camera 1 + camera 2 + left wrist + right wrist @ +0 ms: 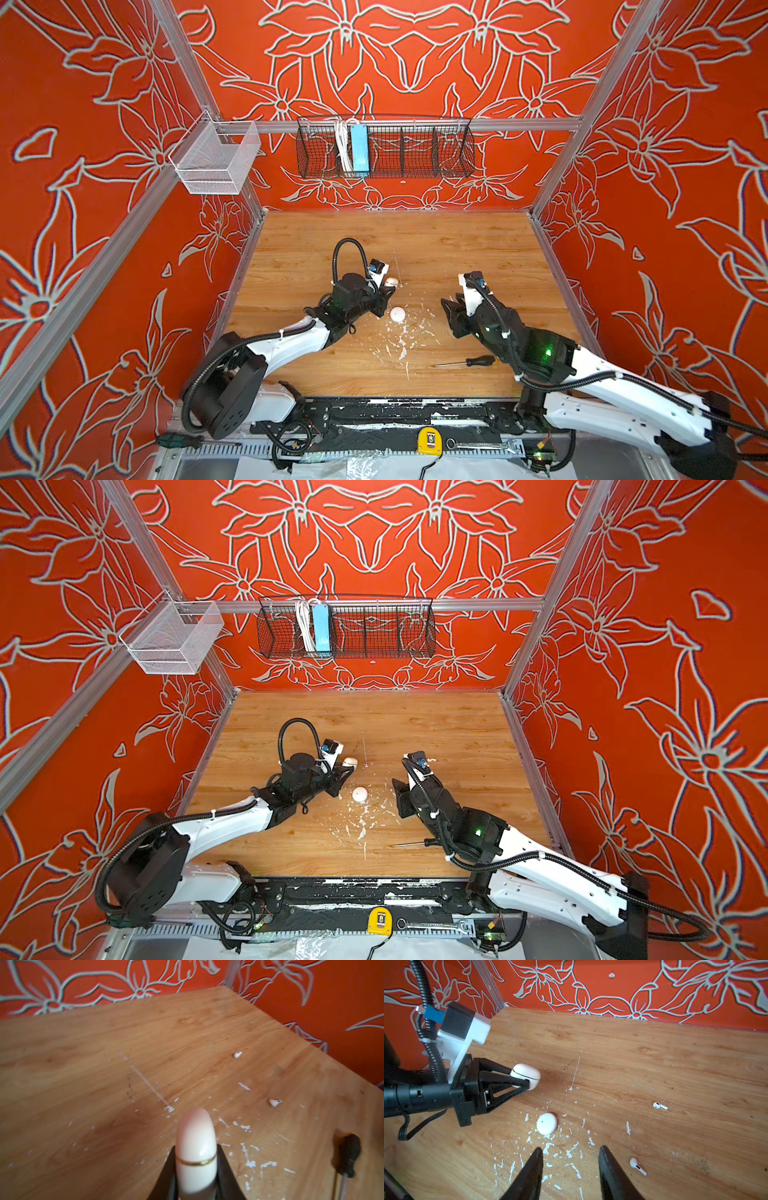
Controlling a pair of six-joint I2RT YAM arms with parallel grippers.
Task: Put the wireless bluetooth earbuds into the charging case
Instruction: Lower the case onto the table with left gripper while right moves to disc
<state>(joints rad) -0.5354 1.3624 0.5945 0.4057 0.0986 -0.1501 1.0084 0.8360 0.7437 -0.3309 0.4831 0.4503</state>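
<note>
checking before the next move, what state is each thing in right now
left gripper: shut on the gold-banded white case
gold-banded white case: closed, clamped
right gripper: open, empty
round charging case: closed, lying on the table
earbud by the right gripper: loose on the table
other earbud: loose on the table
screwdriver: lying flat

From my station I log:
- table [654, 1053]: wood-grain board, satin finish, rough where white paint flecks [548, 1147] have chipped
- charging case [547, 1123]: smooth white plastic, nearly matt
- earbuds [656, 1105]: glossy white plastic
- rounded white box [196, 1147]: high-gloss plastic with a thin gold metallic band
- screwdriver [478, 360]: matt black handle, bare metal shaft
- wall basket [384, 153]: black wire mesh
- frame rail [519, 124]: dull silver metal
</note>
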